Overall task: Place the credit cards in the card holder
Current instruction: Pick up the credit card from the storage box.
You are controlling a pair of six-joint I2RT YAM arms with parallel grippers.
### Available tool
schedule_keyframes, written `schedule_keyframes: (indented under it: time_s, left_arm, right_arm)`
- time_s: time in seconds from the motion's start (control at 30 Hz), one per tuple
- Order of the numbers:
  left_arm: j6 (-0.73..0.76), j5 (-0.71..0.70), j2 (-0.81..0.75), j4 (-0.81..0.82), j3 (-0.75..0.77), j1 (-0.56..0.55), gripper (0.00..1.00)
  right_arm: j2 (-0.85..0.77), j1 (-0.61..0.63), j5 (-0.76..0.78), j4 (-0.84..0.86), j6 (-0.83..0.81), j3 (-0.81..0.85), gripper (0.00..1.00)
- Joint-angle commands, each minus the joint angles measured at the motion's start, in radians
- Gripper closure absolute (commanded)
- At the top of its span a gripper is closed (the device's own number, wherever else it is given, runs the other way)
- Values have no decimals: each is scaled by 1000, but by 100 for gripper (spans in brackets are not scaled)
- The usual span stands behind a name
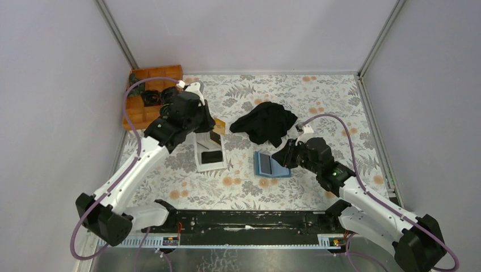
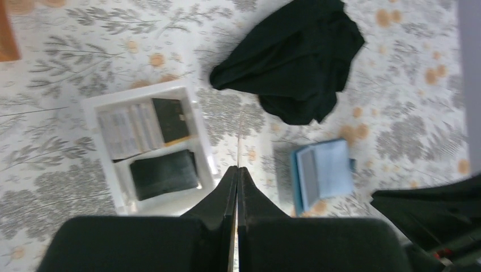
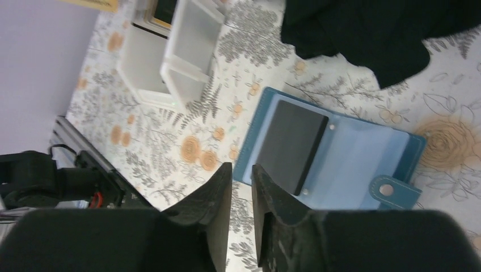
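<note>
Step in hand, as judged: carrying a card from tray to holder. The left gripper [image 2: 237, 168] is clamped tight on what appears to be a golden-yellow card [image 2: 239, 136], seen edge-on. The card holder [image 3: 363, 153] lies open at centre right, with a dark card [image 3: 292, 144] on its left face. Other cards [image 2: 127, 131] lie in the white tray [image 2: 91, 107]. The right gripper [image 3: 241, 170], barely parted and empty, hovers beside the holder. The next move calls for passing the card to the right gripper.
</note>
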Motion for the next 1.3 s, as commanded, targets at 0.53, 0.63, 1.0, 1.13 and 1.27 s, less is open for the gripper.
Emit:
schedule_keyframes:
  time_s: [0.53, 0.63, 1.0, 1.13, 1.27]
  left_arm:
    - [156, 1007, -46, 262, -202, -5, 100]
    - [185, 1077, -47, 266, -216, -24, 100]
    - [224, 1210, -35, 298, -227, -101, 100]
    - [228, 1219, -27, 304, -218, -117, 100]
    - [231, 1223, -11, 305, -207, -123, 100]
  right_arm:
    - [-149, 3, -310, -23, -150, 140, 51]
    - [-182, 4, -342, -18, -140, 124, 49]
    - [-212, 3, -498, -9, -89, 100, 49]
    - [-206, 6, -546, 14, -62, 82, 49]
    - [-192, 10, -580, 24, -39, 74, 50]
